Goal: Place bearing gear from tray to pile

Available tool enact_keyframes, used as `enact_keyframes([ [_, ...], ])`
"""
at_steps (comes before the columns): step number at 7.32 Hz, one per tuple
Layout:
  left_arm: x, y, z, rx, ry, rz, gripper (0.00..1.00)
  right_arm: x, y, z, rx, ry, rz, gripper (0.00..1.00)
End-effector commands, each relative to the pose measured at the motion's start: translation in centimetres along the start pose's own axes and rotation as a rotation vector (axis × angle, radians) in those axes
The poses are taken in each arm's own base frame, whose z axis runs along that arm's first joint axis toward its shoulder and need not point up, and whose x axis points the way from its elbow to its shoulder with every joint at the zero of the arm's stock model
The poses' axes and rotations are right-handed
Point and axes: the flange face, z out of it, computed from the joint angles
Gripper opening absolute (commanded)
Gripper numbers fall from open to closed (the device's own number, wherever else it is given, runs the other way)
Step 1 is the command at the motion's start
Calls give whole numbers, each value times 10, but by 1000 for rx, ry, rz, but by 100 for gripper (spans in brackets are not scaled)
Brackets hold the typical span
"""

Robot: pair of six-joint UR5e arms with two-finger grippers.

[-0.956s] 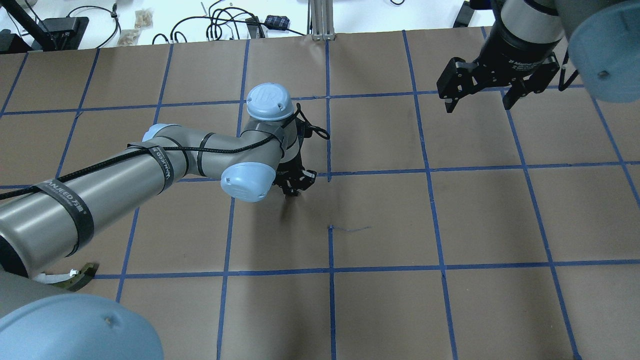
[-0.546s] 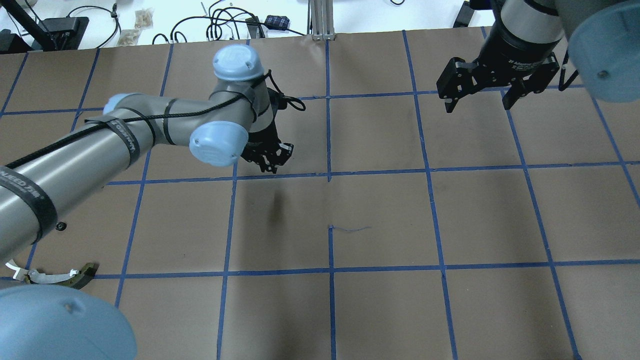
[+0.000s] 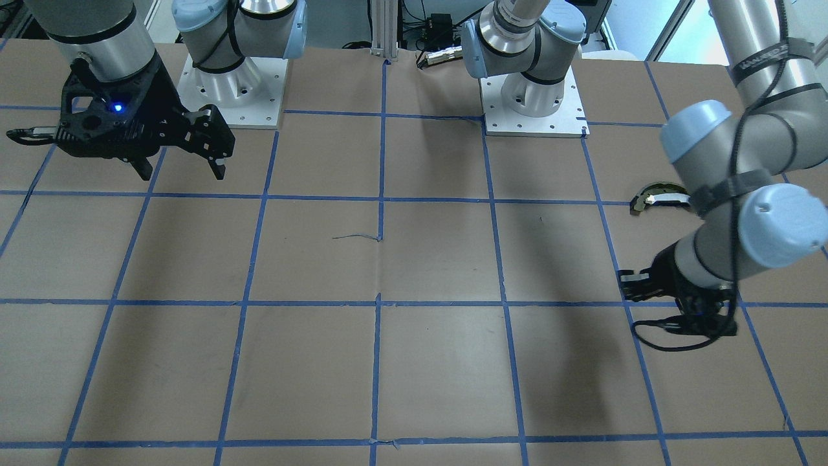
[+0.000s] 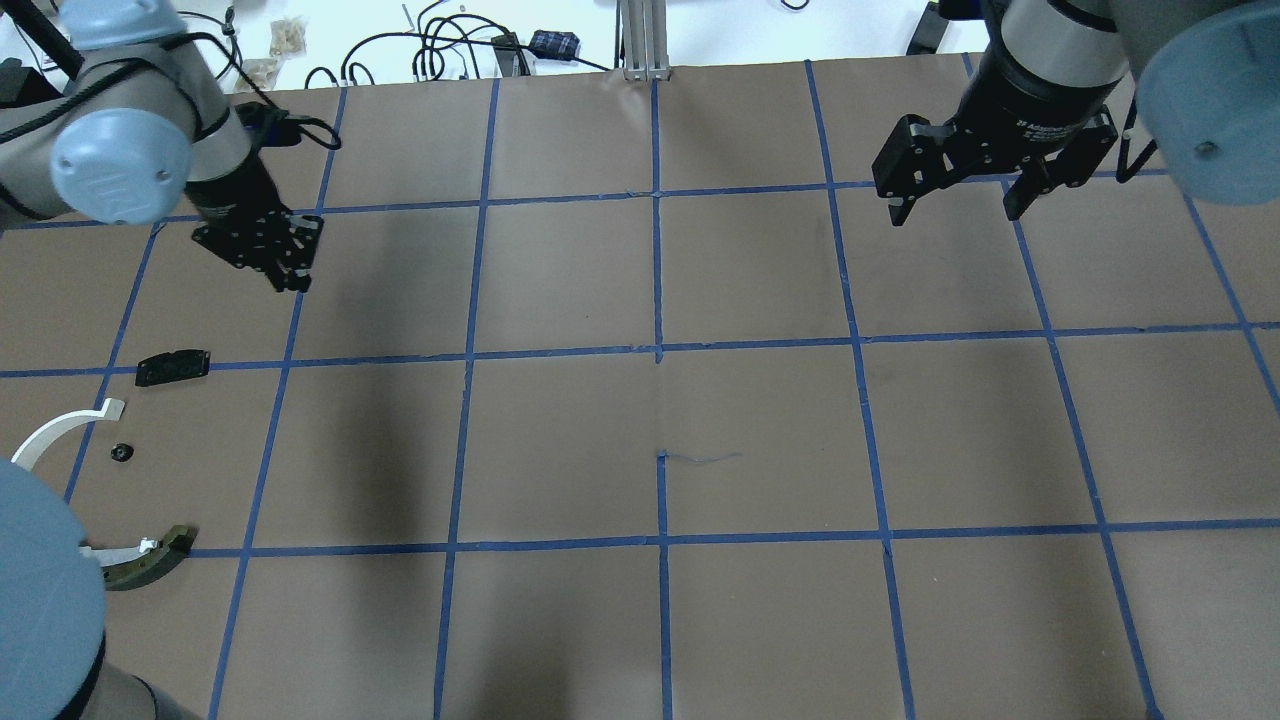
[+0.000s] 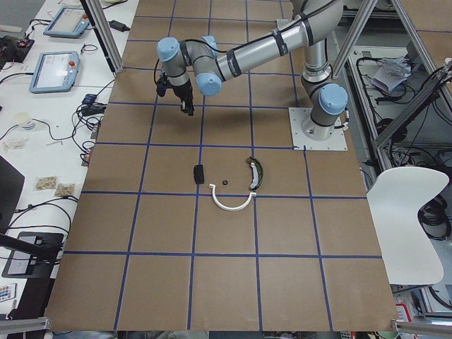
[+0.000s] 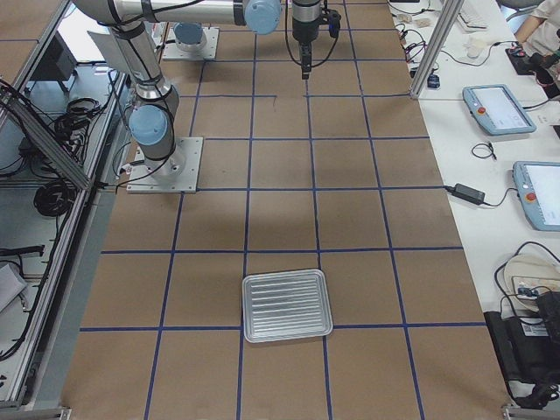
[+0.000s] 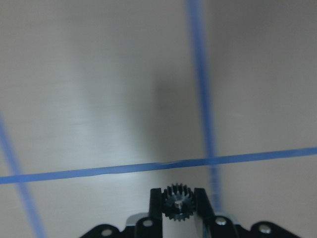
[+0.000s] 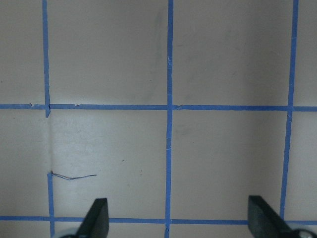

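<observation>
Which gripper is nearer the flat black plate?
Left. The left gripper hovers just beyond the flat black plate; the right gripper hangs far across the table.

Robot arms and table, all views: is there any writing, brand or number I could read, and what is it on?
"WANHEED" (roughly; small white letters): on the black strap round the left arm.
White print on the collar above the right gripper: too small to read.
Screens of the tablets beside the table: blurred, unreadable.
No text at all: the gear in the left gripper, the tray.
</observation>
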Motion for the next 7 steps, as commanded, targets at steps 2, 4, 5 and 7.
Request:
enact_keyframes([
  [2, -145, 59, 65, -66, 62, -115, 0, 0, 0, 0, 0, 0, 0, 100],
  [4, -170, 88, 102, -94, 75, -147, 0, 0, 0, 0, 1, 1, -1, 100],
  [5, -187, 96, 110, -90, 84, -148, 0, 0, 0, 0, 1, 1, -1, 100],
  [7, -190, 100, 125, -113, 101, -140, 0, 0, 0, 0, 1, 1, -1, 100],
])
